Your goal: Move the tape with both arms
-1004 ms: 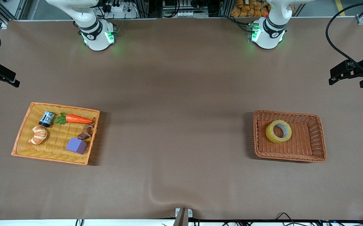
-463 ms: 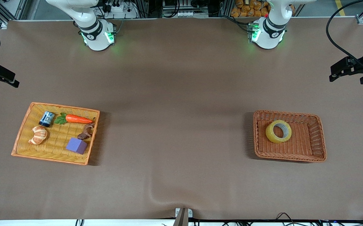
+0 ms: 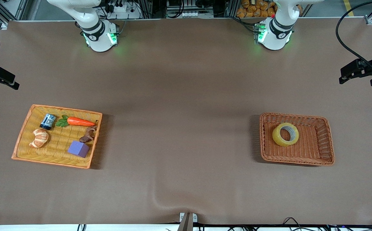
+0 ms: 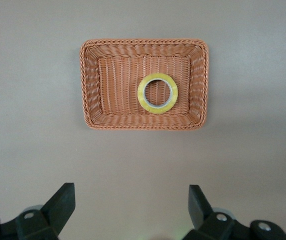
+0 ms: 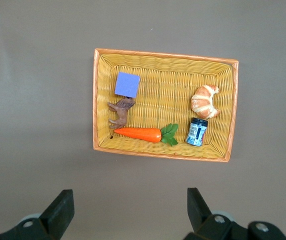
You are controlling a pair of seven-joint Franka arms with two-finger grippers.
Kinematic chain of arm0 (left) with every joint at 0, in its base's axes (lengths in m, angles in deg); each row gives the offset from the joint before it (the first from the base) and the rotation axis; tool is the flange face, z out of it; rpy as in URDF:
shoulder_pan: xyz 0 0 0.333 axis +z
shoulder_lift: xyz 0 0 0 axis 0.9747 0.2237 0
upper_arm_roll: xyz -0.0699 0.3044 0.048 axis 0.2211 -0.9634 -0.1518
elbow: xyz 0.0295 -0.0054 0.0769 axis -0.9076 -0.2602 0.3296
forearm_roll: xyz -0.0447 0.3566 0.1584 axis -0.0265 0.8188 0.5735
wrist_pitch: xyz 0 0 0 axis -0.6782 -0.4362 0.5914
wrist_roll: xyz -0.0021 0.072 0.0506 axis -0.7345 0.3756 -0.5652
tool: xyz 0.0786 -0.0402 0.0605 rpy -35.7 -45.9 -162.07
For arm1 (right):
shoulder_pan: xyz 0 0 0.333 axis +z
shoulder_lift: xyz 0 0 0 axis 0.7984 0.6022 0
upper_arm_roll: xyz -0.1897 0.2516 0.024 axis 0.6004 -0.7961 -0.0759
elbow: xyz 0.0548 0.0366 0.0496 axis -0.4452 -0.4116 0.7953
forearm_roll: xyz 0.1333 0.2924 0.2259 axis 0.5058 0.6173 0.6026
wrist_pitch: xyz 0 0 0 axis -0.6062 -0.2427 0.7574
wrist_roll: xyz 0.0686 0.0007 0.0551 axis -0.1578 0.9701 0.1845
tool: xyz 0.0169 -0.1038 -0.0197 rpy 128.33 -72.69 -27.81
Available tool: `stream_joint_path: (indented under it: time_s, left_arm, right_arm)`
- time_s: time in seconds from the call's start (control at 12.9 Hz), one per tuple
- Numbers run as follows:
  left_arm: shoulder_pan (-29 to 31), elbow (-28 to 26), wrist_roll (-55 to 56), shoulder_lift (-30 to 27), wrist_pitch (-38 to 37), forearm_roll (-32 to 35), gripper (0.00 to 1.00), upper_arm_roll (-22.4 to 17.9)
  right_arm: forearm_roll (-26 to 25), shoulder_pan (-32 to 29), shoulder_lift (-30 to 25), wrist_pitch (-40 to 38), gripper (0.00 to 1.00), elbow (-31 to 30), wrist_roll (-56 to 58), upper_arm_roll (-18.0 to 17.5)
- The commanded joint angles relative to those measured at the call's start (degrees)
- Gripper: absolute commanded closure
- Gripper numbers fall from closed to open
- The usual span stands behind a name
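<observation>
The tape (image 3: 285, 134), a translucent yellowish ring with a grey core, lies flat in the brown wicker basket (image 3: 324, 154) toward the left arm's end of the table. It also shows in the left wrist view (image 4: 157, 93), inside the basket (image 4: 93, 90). My left gripper (image 3: 346, 74) hangs high at that end of the table, open and empty (image 4: 131, 200), well apart from the basket. My right gripper (image 3: 7, 80) hangs high at the right arm's end, open and empty (image 5: 129, 202), over bare table beside the yellow tray.
A yellow wicker tray (image 3: 25, 150) toward the right arm's end holds a blue-grey can (image 3: 48, 121), a carrot (image 3: 78, 121), a croissant (image 3: 39, 138), a purple block (image 3: 78, 149) and a brown animal figure (image 3: 88, 134). Brown table cloth (image 3: 179, 128) lies between tray and basket.
My left gripper has drifted slightly toward the table's end. The right gripper, the tape and the trays have not visibly moved.
</observation>
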Motion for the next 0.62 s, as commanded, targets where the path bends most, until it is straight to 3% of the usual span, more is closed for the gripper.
stream_joint_path:
  time_s: [0.0, 0.54]
  left_arm:
    - [0.0, -0.5, -0.1, -0.8, 0.1, 1.2, 0.0, 0.0]
    - [-0.1, -0.5, 0.0, -1.2, -0.2, 0.7, 0.0, 0.0]
  right_arm:
    - [-0.3, -0.7, -0.2, 0.0, 0.0, 0.4, -0.4, -0.5]
    - [-0.2, -1.3, -0.2, 0.0, 0.0, 0.4, -0.4, -0.6]
